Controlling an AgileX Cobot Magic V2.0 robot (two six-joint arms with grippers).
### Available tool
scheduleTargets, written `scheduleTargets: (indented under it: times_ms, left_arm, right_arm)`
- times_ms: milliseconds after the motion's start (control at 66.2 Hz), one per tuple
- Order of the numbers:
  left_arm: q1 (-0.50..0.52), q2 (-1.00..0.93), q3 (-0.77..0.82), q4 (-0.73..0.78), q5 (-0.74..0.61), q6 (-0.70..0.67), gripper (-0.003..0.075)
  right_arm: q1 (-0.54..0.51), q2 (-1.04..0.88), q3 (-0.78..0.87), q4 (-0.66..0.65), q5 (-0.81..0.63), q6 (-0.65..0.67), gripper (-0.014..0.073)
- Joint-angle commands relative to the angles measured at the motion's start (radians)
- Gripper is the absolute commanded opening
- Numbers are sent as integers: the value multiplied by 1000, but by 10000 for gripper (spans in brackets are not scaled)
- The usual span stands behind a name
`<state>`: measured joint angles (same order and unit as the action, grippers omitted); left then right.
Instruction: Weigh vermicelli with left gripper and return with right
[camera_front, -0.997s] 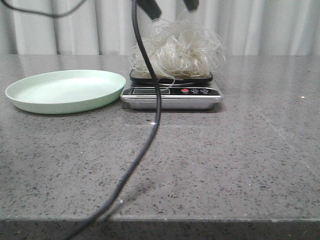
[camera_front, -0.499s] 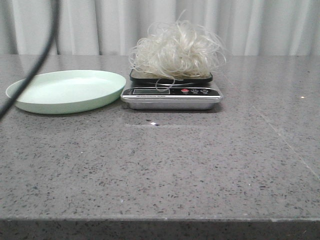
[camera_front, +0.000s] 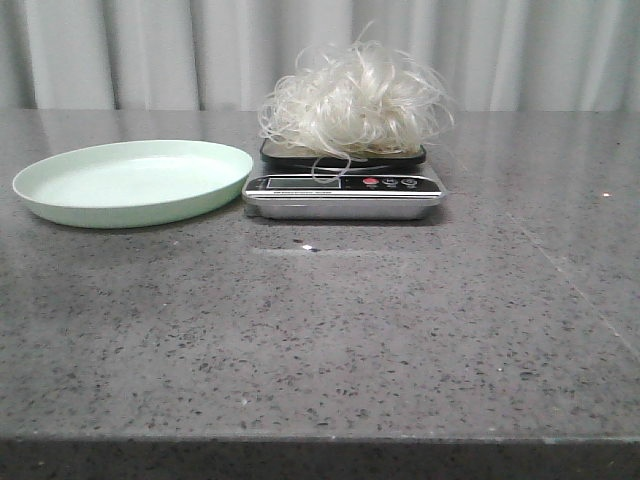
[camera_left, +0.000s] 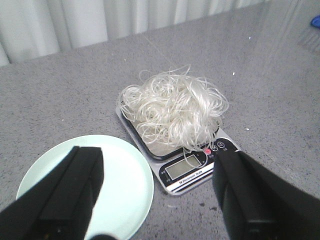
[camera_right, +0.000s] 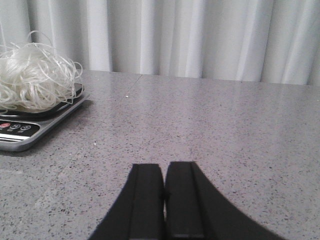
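A: How do the jaws stand?

B: The left gripper (camera_left: 155, 195) hangs wide apart, empty, above and back from the scale (camera_left: 192, 167). The right gripper (camera_right: 164, 205) is pressed closed, low over the speckled surface (camera_front: 400, 330).

A: And the vermicelli (camera_front: 352, 100)?

B: Heaped on the black platform, a springy, roundish tangle with no clear long axis, lying ahead-left of the right jaws; the green plate (camera_front: 70, 205) sits beside.

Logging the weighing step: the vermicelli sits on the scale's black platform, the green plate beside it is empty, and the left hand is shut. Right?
Not quite: the left hand is open, its fingers wide apart in the left wrist view. The vermicelli is on the scale, and the green plate is empty.
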<state>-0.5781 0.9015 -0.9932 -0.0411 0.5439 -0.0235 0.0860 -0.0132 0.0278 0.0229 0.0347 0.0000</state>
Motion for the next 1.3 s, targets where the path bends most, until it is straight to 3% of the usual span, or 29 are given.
scheduleTargets:
  times_ms: [0,212,408,499,514,589,604,695,1043,1209,1284]
  left_arm:
    - [2,-153,129,-4,-197,0,522]
    - [2,-415,395,22,-315,0,522]
    - [2,-578,524,41,-318,0,503]
    - [2,-629,559,41,-288,0,420]
    - [2,-639,567,41,-281,0,368]
    - [2,-652,584,41,-279,0,274]
    - [2,-654,588,41,-279,0,215]
    - [2,-656,595,41,-294,0,120]
    - [2,-656,595,32,-325,0,134]
    - [2,-656,595,32,-333,0,134]
    - [2,-656,595,32,-333,0,134]
  right_arm:
    - [-1,-15,-7,2,-75,-6,179]
    - [-1,-15,-7,2,-75,-6,179]
    - [-1,-15,-7,2,-75,-6,179]
    - [-2,-14,-7,2,-75,-6,179]
    - [-2,-14,-7,2,-75,-6,179]
    - [-2,-14,-7,2,-75,-6,179]
    - [-2,-14,-7,2,-75,-6,179]
    - [-2,-14,-7,2,-75,-6,179]
    - [-2,-14,-7,2,-76,-6,179]
    - [0,-14,-25,22,-272,-6,179]
    - [0,-11,-66,26,-288,-6,179]
